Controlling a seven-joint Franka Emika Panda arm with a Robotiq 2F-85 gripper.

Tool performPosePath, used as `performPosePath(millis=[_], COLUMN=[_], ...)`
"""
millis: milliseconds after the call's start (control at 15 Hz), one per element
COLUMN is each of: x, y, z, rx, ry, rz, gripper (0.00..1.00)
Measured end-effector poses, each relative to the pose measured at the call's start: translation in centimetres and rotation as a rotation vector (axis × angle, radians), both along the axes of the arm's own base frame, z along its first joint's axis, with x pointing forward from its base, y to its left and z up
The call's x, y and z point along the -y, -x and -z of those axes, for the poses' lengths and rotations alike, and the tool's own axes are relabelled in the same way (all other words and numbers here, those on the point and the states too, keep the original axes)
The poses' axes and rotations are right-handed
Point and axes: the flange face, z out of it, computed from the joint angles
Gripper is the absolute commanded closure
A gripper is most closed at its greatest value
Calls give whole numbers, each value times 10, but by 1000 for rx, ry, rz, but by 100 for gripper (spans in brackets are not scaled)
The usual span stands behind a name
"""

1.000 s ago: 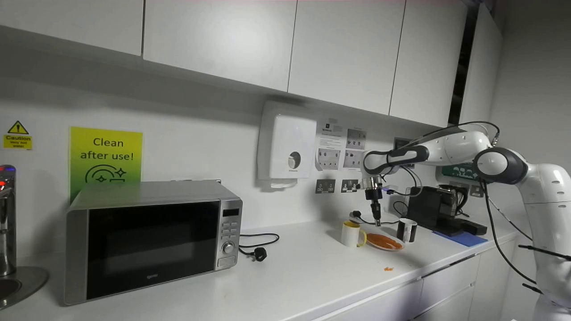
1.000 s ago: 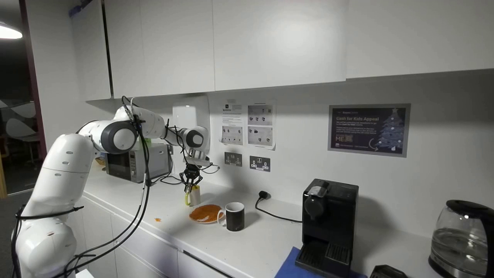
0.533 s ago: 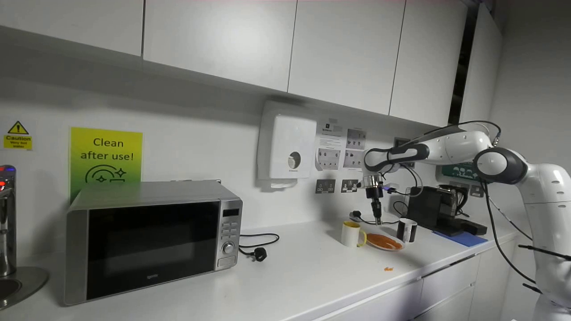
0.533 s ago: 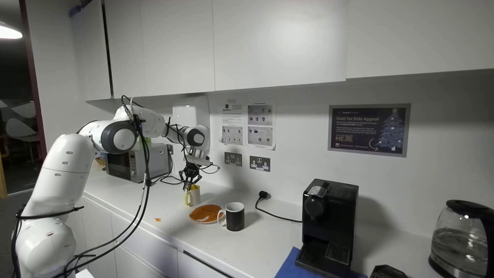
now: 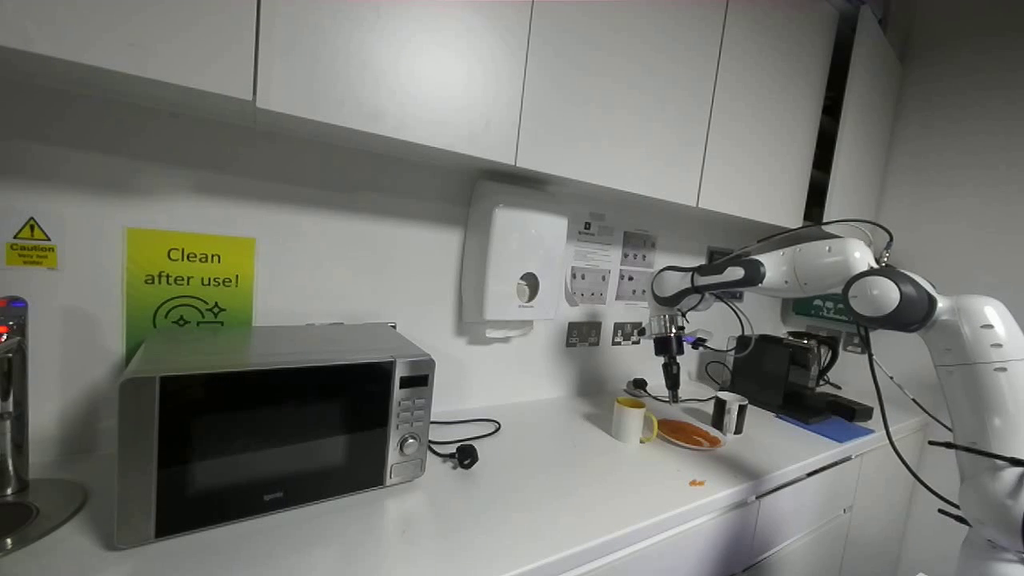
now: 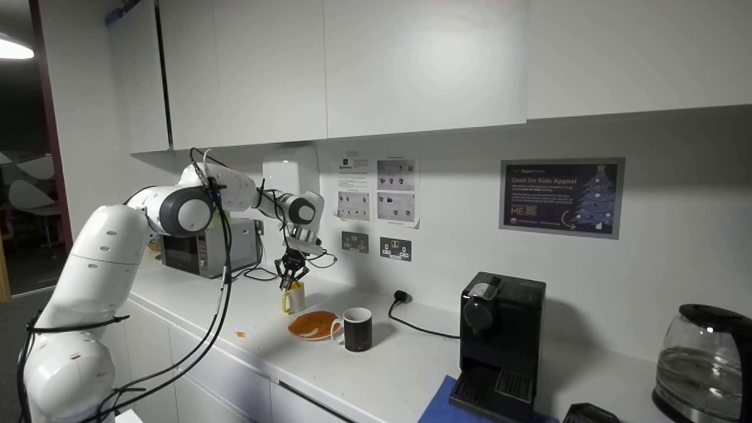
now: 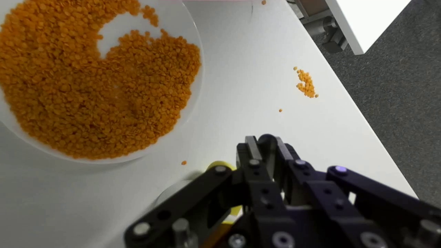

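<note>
Basically, gripper (image 5: 674,399) pinches dk obj (image 7: 267,146), can't ID, w/ yellow-handled mug (image 5: 626,424) & lentil plate (image 7: 194,102) close by.

We read "Clean after use!" on the yellow-green wall sign (image 5: 190,288) and "Caution" on a yellow sticker (image 5: 31,255) beneath a warning triangle (image 5: 32,230) — its lower lines blur. "Cash for Kids Appeal" and "ME" stand on the dark wall poster (image 6: 561,198); the logo (image 5: 274,496) on the microwave (image 5: 276,440) we can't make out.
</note>
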Motion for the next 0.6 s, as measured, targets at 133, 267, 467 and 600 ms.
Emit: performPosePath(millis=[133, 267, 467, 600], x=[-1, -1, -2, -2], y=[-3, -5, -7, -8], z=[3, 3, 0, -4], rx=[-1, 1, 12, 20], ry=[-14, -21, -33, -48], rz=[-3, -9, -25, -37], gripper=[97, 97, 97, 97])
